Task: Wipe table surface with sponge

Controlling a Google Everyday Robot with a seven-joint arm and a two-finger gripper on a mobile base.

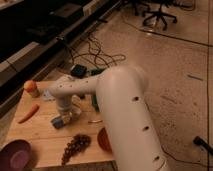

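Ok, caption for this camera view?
Gripper down at the blue sponge on the wooden table, carrot and grapes nearby.

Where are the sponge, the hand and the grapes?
sponge [55, 123]: camera view, on its blue side.
hand [63, 119]: camera view, on its tip, right by the sponge.
grapes [76, 144]: camera view, on the middle of the bunch.
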